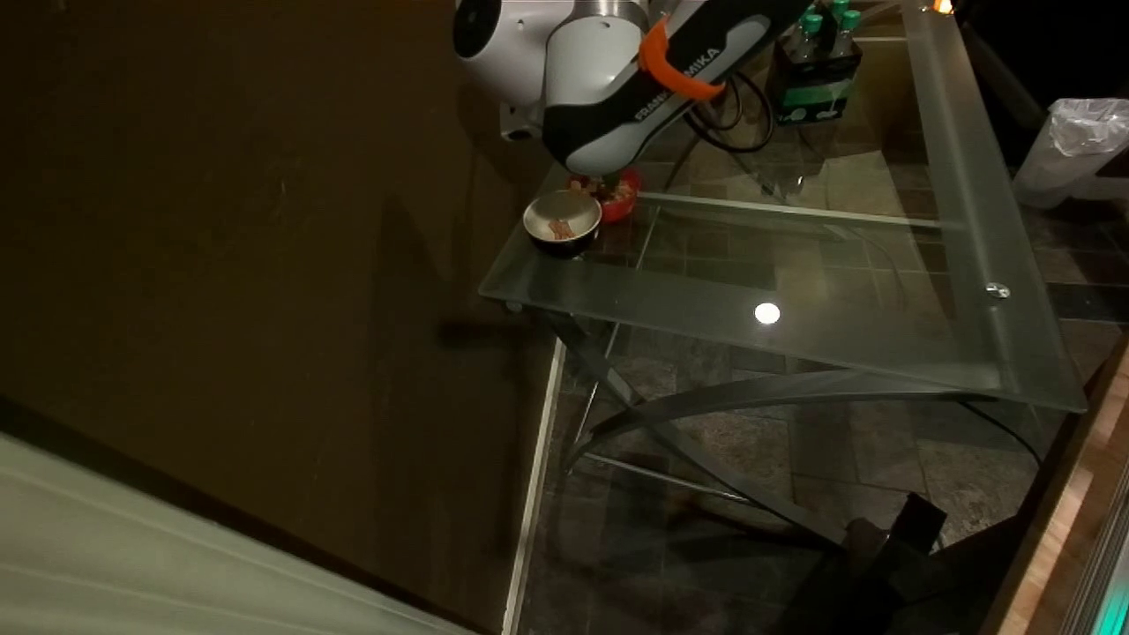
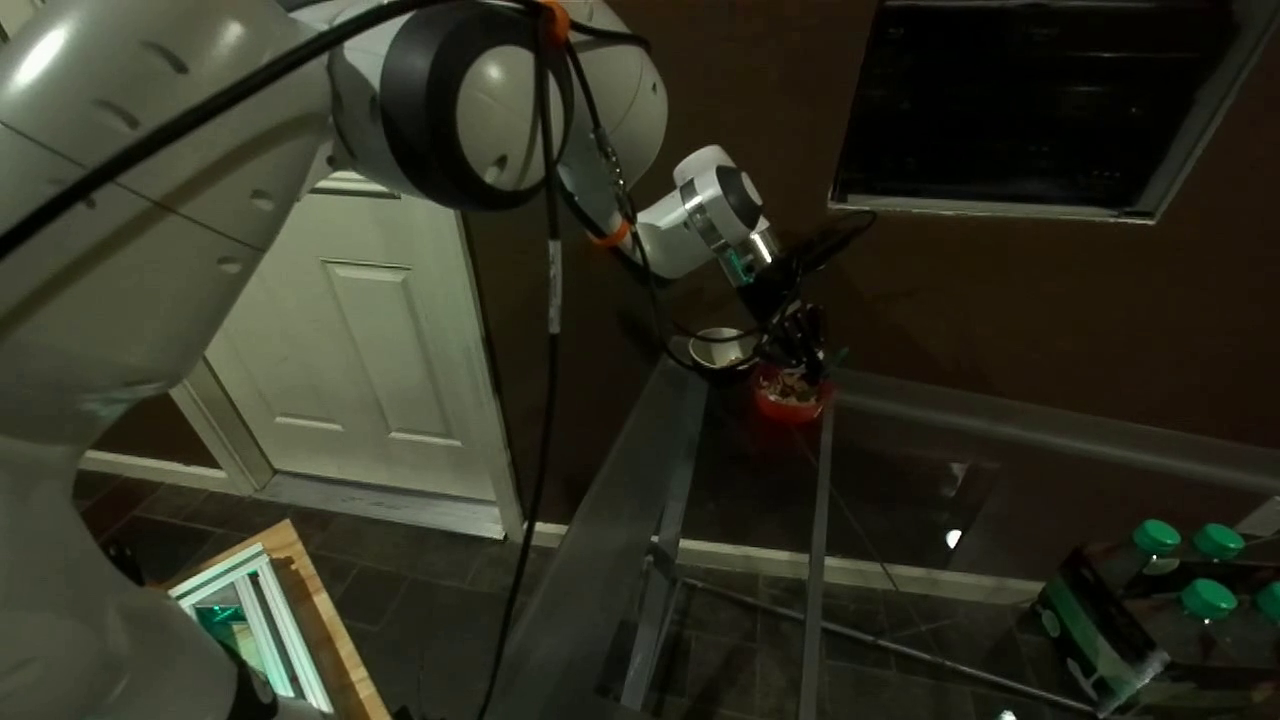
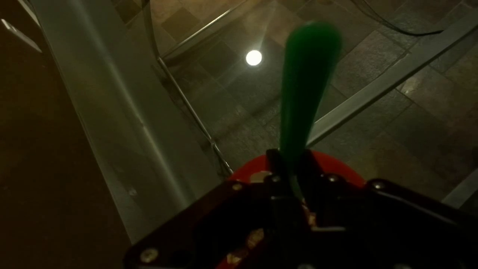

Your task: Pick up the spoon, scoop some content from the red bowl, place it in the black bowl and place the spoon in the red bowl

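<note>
The red bowl (image 1: 624, 205) stands on the glass table and holds brownish pieces. It also shows in the other views (image 2: 790, 410) (image 3: 336, 166). The black bowl (image 1: 564, 249), pale inside, stands beside it with a few brownish pieces in it. It shows in both exterior views (image 2: 719, 350) and is out of the wrist view. My gripper (image 3: 292, 160) is shut on the green handle of the spoon (image 3: 308, 74), right over the red bowl. The handle's end also shows in an exterior view (image 2: 842, 355). The spoon's head is hidden behind the fingers; I cannot tell whether it carries anything.
The bowls stand near a corner of the glass table (image 1: 688, 287), close to the brown wall (image 1: 309, 220). A carton of green-capped bottles (image 1: 816, 84) stands farther along the table and also shows here (image 2: 1100, 630). Black cables (image 2: 640, 270) hang along the arm.
</note>
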{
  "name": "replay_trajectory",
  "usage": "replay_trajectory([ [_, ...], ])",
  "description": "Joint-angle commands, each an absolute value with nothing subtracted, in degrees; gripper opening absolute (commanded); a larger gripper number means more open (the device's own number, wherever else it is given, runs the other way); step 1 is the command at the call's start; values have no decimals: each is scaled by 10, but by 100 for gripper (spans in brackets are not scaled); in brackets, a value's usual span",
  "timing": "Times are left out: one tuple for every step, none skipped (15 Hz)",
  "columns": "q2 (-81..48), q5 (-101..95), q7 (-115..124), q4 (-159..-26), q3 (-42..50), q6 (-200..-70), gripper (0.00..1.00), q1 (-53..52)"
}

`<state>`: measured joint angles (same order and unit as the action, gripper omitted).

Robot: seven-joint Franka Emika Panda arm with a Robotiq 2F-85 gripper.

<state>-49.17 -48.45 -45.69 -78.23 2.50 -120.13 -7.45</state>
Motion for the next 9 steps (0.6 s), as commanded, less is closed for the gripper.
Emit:
replay_trajectory([
  [-505, -481, -480, -763, 8, -1207, 4, -54],
  [-505, -486, -481, -765, 9, -1214, 4, -51],
  [-504, -486, -485, -766, 8, -1219, 4, -47],
  [-503, -491, -486, -768, 10, -1226, 4, -46],
  [-501, -496, -493, -772, 11, -1239, 4, -44],
  [-500, -493, -507, -775, 7, -1250, 4, -39],
  [-501, -495, -517, -776, 7, -1263, 4, -36],
  [-503, -492, -526, -776, 6, -1275, 4, -33],
  [-504, -490, -536, -777, 5, -1288, 4, -30],
])
